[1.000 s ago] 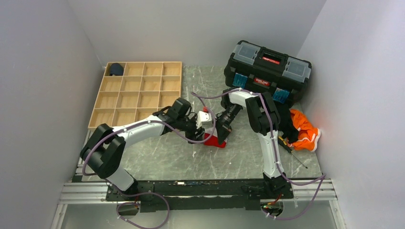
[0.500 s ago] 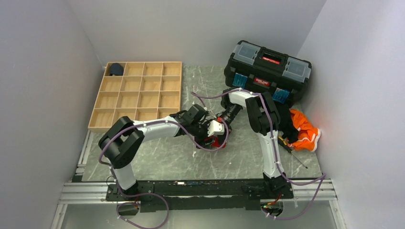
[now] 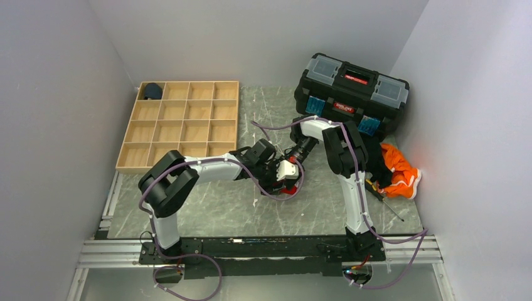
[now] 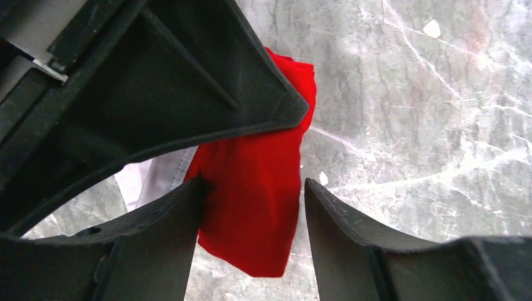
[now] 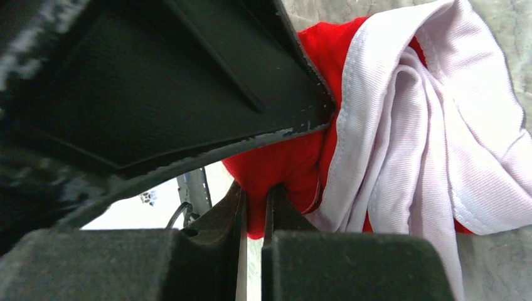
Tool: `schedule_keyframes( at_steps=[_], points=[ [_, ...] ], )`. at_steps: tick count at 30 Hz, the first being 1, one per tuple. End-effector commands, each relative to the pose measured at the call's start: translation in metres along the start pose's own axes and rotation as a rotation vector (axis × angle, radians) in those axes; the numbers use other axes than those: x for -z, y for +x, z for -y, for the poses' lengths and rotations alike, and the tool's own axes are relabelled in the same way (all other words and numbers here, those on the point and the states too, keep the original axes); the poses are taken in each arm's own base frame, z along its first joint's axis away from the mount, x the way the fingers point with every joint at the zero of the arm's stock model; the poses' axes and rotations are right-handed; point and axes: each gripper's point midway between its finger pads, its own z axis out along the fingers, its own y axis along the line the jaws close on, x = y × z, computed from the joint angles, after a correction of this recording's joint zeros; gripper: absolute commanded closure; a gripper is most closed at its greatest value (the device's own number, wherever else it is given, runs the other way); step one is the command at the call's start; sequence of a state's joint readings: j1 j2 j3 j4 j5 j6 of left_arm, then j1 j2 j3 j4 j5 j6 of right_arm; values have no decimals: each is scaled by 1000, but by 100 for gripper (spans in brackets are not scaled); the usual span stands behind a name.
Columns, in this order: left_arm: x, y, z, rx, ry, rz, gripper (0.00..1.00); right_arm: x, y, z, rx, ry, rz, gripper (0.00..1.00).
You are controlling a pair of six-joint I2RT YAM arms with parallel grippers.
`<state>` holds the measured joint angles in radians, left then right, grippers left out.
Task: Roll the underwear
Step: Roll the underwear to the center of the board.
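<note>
The right gripper (image 5: 254,204) pinches the red underwear (image 5: 288,157) on the marble-patterned table (image 4: 408,125). The left gripper (image 4: 251,219) straddles the fabric, jaws spread.

1. Tray (image 3: 182,120): far left corner of the table (image 3: 219,207); bundle (image 3: 152,91) in its far left compartment.
2. Toolbox (image 3: 351,94): far right corner.
3. Cloth (image 3: 399,170): right edge, before the toolbox.
4. Underwear (image 3: 290,187): mid-table, between tray and cloth.

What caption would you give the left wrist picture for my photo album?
Open left claw poised around the red fold of the underwear on a grey marbled table.
</note>
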<state>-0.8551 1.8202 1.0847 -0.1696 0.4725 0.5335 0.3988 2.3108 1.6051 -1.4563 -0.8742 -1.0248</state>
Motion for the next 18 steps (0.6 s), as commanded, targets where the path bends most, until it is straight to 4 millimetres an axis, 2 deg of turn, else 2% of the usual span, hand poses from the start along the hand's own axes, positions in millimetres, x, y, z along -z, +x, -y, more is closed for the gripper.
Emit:
schedule_keyframes(
  at_steps=[1, 6, 9, 16, 18],
  points=[
    [-8, -9, -8, -25, -7, 12, 39, -12, 9, 27, 57, 38, -45, 100],
    [-15, 1, 3, 15, 57, -15, 58, -11, 7, 28, 58, 48, -39, 98],
    [-18, 8, 11, 35, 102, -38, 72, -10, 6, 28, 57, 55, -32, 91],
    [-22, 29, 28, 89, 207, -129, 98, -1, -2, 25, 69, 99, -11, 74],
    [-23, 33, 32, 101, 232, -142, 100, 3, -5, 22, 74, 112, -1, 71]
  ],
)
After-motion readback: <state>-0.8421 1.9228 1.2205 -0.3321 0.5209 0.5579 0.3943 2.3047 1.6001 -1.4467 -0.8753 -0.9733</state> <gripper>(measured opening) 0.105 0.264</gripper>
